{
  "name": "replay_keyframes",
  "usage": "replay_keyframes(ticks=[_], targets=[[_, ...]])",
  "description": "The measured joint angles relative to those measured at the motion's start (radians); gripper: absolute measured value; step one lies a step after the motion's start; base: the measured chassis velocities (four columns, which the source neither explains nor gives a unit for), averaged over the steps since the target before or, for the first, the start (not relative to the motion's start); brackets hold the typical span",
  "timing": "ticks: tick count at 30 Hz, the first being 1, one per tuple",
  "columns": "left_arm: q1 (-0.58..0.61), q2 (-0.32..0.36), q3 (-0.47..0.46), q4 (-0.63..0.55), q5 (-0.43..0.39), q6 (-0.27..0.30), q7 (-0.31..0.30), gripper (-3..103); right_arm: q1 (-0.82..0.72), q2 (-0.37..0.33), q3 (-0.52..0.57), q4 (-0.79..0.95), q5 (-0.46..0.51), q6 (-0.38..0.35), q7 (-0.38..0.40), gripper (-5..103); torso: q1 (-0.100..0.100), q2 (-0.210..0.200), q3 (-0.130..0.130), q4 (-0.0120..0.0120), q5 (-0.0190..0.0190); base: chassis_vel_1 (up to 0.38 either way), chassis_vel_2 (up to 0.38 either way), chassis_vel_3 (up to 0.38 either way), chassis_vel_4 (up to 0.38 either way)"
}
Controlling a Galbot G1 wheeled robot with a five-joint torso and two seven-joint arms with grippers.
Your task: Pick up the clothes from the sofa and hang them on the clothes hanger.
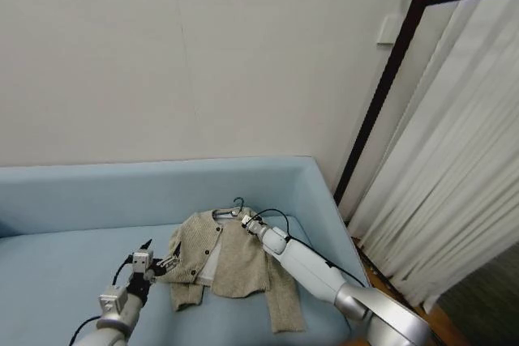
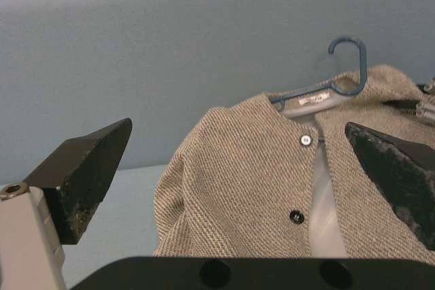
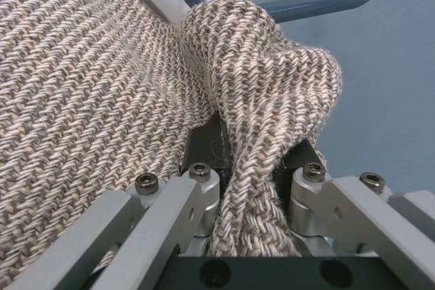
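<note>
**A:** Where's your cardigan [image 1: 227, 261]?

**B:** Held up by one shoulder over the blue sofa [image 1: 81, 192] seat, front outward. It's on its blue hanger [image 2: 309, 89], with the hook [image 2: 350, 59] toward the backrest.

**A:** And your right pincer [image 1: 246, 221]?

**B:** Right beside that hook, pinching a bunched fold [image 3: 262, 100] of the knit between its pads.

**A:** The left one?

**B:** Your left pincer [image 1: 168, 263] is spread wide, low over the seat just beside the sleeve [image 2: 180, 208] on your left. The dark rack [image 1: 389, 79] stands past the sofa's right end.
</note>
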Motion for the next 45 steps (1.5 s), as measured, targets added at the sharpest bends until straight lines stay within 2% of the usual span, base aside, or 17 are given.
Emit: replay_keyframes(ticks=[5,10,17,19,20,23,24,25,27,31,34,35,37,39,40,43,45], targets=[[0.019,0.007,-0.014,-0.036,0.0,0.0,0.0,100,-0.035,-0.068,0.026,0.161,-0.049,0.02,0.042,12,0.0,0.0,0.0,0.0,-0.0001,0.0,0.0,0.0,0.0],[0.026,0.023,-0.027,-0.077,0.002,-0.001,-0.016,100,-0.056,-0.119,0.045,0.295,-0.05,0.013,0.06,12,0.0,0.0,0.0,0.0001,-0.0001,0.0,0.0,0.0,0.0],[0.001,0.064,-0.029,-0.083,0.001,0.004,-0.044,100,-0.064,-0.168,0.047,0.396,-0.026,-0.019,0.066,12,0.0,0.0,0.0,0.0001,-0.0002,0.0,0.0,0.0,0.0],[-0.03,0.093,-0.024,-0.067,-0.023,0.029,-0.066,100,-0.066,-0.181,0.05,0.425,-0.018,-0.028,0.068,12,0.0,0.0,0.0,0.0002,-0.0002,0.0,0.0,0.0,0.0],[-0.068,0.131,-0.013,-0.031,-0.047,0.06,-0.097,100,-0.067,-0.189,0.05,0.443,-0.01,-0.036,0.07,12,0.0,0.0,0.0,-0.0001,-0.0003,0.0,0.0,0.0,0.0],[-0.089,0.159,-0.009,-0.001,-0.056,0.075,-0.113,100,-0.062,-0.19,0.041,0.451,-0.002,-0.04,0.07,12,0.0,0.0,0.0,-0.0008,-0.0005,0.0,0.0,0.0,0.0],[-0.096,0.177,-0.008,0.013,-0.062,0.081,-0.119,100,-0.05,-0.183,0.029,0.451,0.004,-0.04,0.069,12,0.0,0.0,0.0,-0.0005,-0.0004,0.0,0.0,0.0,0.0],[-0.108,0.195,0.0,0.026,-0.076,0.09,-0.124,100,-0.039,-0.176,0.02,0.45,0.009,-0.04,0.068,12,0.0,0.0,0.0,0.0008,0.0,0.0,0.0,0.0,0.0],[-0.124,0.21,0.012,0.038,-0.086,0.095,-0.128,100,-0.034,-0.172,0.015,0.449,0.012,-0.04,0.067,12,0.0,0.0,0.0,0.0008,-0.0001,0.0,0.0,0.0,0.0],[-0.17,0.261,0.082,0.086,-0.139,0.09,-0.111,100,-0.009,-0.156,-0.015,0.435,0.019,-0.038,0.06,12,0.0,0.0,0.0,-0.0004,-0.0003,0.0,0.0,0.0,0.0],[-0.195,0.272,0.117,0.109,-0.161,0.09,-0.125,100,0.008,-0.148,-0.032,0.429,0.025,-0.036,0.058,12,0.0,0.0,0.0,0.0,-0.0003,0.0,0.0,0.0,0.0],[-0.237,0.282,0.163,0.143,-0.174,0.09,-0.149,100,0.019,-0.144,-0.046,0.429,0.031,-0.036,0.058,12,0.0,0.0,0.0,0.0004,-0.0002,0.0,0.0,0.0,0.0],[-0.268,0.287,0.196,0.166,-0.182,0.089,-0.167,100,0.023,-0.144,-0.052,0.43,0.035,-0.037,0.058,12,0.0,0.0,0.0,0.0004,-0.0003,0.0,0.0,0.0,0.0],[-0.346,0.292,0.266,0.22,-0.198,0.092,-0.217,100,0.031,-0.144,-0.066,0.437,0.045,-0.044,0.061,12,0.0,0.0,0.0,0.0,-0.0003,0.0,0.0,0.0,0.0],[-0.346,0.292,0.266,0.22,-0.198,0.092,-0.217,100,0.031,-0.144,-0.066,0.437,0.045,-0.044,0.061,12,0.0,0.0,0.0,0.0,-0.0003,0.0,0.0,0.0,0.0],[-0.442,0.286,0.339,0.292,-0.21,0.095,-0.276,100,0.036,-0.148,-0.081,0.452,0.056,-0.052,0.064,12,0.0,0.0,0.0,-0.0002,-0.0001,0.0,0.0,0.0,0.0],[-0.473,0.282,0.359,0.315,-0.21,0.093,-0.285,100,0.036,-0.15,-0.083,0.457,0.06,-0.055,0.065,12,0.0,0.0,0.0,0.0,-0.0002,0.0,0.0,0.0,0.0]])
